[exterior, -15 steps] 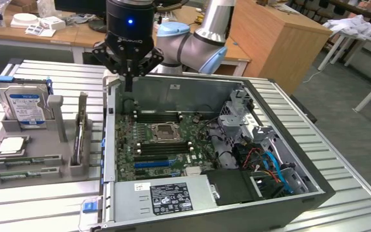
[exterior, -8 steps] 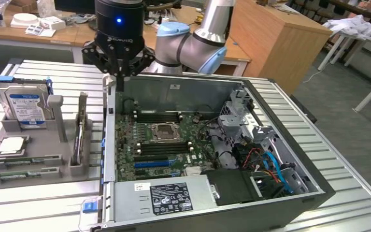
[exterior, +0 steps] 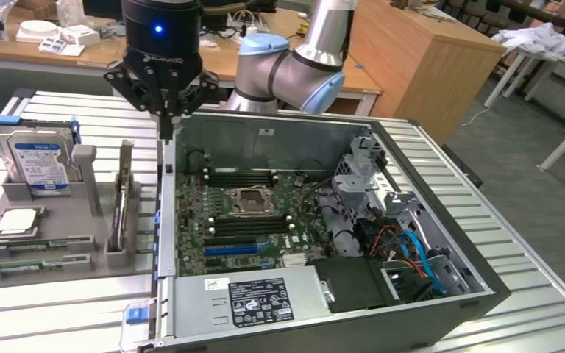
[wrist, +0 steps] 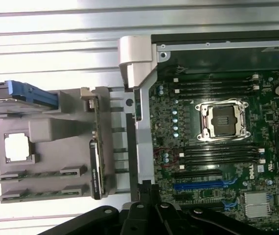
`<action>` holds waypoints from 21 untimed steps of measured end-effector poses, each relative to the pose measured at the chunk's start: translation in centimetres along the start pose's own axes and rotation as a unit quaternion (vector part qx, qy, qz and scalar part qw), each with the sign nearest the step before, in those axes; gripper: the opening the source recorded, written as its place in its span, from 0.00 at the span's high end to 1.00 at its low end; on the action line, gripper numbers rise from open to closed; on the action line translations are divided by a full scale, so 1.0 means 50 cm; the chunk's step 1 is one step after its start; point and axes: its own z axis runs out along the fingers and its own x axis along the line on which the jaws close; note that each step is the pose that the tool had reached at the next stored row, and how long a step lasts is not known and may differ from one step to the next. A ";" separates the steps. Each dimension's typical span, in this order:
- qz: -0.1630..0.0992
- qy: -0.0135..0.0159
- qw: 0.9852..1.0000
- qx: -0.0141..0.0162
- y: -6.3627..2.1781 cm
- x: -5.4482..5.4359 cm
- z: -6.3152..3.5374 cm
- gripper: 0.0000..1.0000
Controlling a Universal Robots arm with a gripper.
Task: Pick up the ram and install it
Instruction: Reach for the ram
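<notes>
Exterior view gives me the gripper [exterior: 168, 125] with its jaws pressed together on nothing, hanging above the left wall of the open computer case [exterior: 410, 323]. The ram [exterior: 33, 243] stands on edge, two sticks close side by side, in the gray tray [exterior: 84, 169] on that view's left, with an upright hard drive [exterior: 37, 158] and a processor [exterior: 18, 220].

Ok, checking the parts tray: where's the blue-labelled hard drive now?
On the exterior view's left, the hard drive stands upright in the grey holder, behind the processor and left of the open computer case.
</notes>
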 end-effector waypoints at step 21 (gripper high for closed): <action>0.000 0.009 1.000 0.001 -0.007 0.088 0.003 0.89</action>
